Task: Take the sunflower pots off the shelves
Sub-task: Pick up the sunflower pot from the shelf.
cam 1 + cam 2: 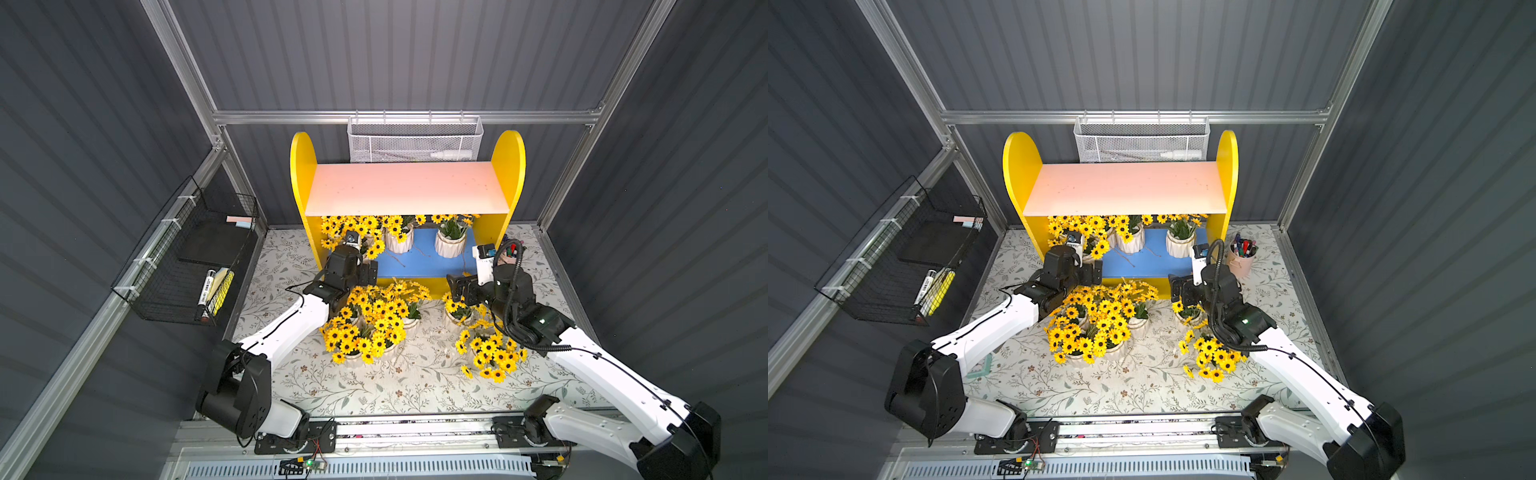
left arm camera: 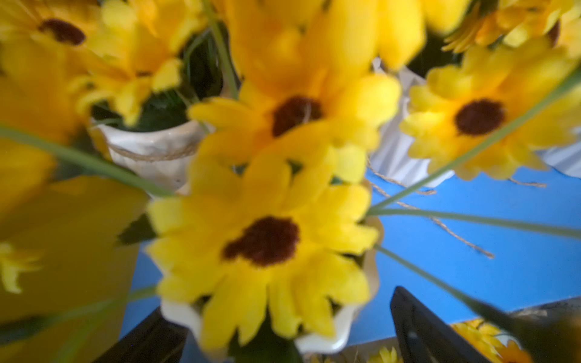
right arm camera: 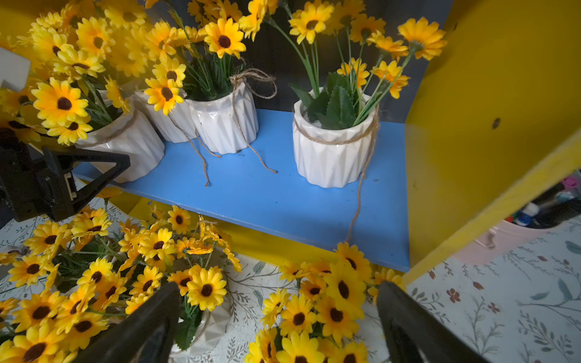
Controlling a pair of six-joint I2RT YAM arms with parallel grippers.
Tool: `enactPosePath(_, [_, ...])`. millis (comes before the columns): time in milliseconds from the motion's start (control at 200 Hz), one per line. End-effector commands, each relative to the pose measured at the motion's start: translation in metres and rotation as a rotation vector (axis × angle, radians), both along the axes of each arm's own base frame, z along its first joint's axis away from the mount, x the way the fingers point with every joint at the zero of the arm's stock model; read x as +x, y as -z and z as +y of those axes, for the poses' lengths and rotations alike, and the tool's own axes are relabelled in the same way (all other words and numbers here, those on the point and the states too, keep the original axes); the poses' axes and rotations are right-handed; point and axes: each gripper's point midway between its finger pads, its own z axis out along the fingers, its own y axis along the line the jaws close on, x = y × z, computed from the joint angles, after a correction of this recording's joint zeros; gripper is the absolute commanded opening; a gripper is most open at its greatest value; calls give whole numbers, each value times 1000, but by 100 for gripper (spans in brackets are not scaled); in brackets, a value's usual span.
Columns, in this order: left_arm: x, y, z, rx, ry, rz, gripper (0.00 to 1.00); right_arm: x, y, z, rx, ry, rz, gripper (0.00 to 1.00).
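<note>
Right end effector (image 3: 278, 286) spread wide near blue board (image 3: 283, 201) edge; left end effector (image 2: 276, 308) unclear.

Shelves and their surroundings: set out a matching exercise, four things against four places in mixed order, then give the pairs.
Things
1. white mesh basket
2. black wire basket
3. pink cup of pens
4. lone sunflower pot

Places
A. on the blue lower board, nearest the yellow side panel
B. on the floral tabletop, outside the shelves
C. hung on the rail behind the shelves
D. fixed to the side wall

Pairs: 1-C, 2-D, 3-B, 4-A
</note>
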Motion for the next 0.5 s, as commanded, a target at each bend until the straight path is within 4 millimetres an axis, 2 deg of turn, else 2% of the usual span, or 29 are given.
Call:
enactPosePath(0, [10, -1, -4, -34, 4, -69, 99, -3, -1, 0, 3, -15, -7, 99])
enactPosePath(205, [10, 10, -5, -43, 12, -105, 99, -7, -2, -3, 5, -14, -7, 99])
enactPosePath(495, [16, 8, -11, -81, 28, -167, 99, -12, 2, -5, 15, -16, 8, 99])
